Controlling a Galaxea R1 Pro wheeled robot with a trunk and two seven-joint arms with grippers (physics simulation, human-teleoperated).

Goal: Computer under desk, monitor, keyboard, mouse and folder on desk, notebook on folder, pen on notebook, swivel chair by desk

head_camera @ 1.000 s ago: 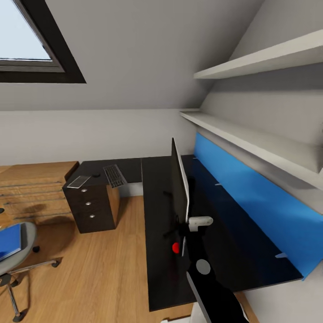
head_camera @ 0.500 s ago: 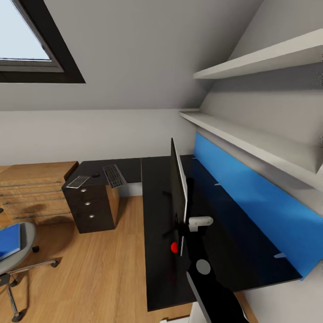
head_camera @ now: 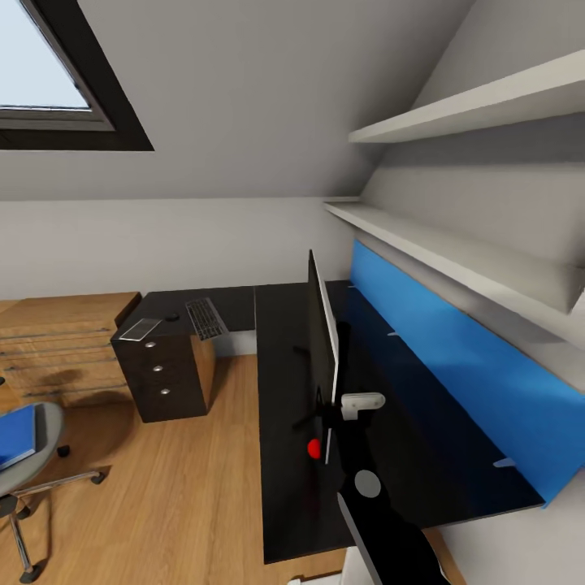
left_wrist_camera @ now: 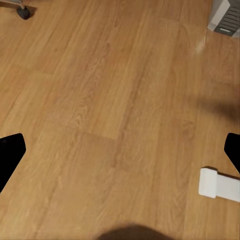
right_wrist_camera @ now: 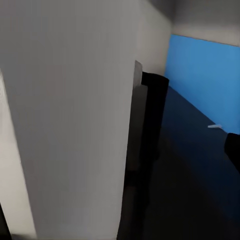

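Monitor on the desk, most of the rest not done.

Monitor [head_camera: 322,341] stands upright mid-surface on the desk [head_camera: 280,487], edge-on to my head cam; right end effector [head_camera: 335,414] sits at its back near the stand, and I can't tell if it's clamped on it or open. Left end effector [left_wrist_camera: 120,150] is open over bare floor. Keyboard [head_camera: 206,318] and mouse [head_camera: 172,316] lie on the far wing, well apart from the monitor, so I judge both need moving closer. Folder [head_camera: 18,436] lies on the chair [head_camera: 36,455], which is away from the desk. Notebook, pen, computer: unconfirmed from here.
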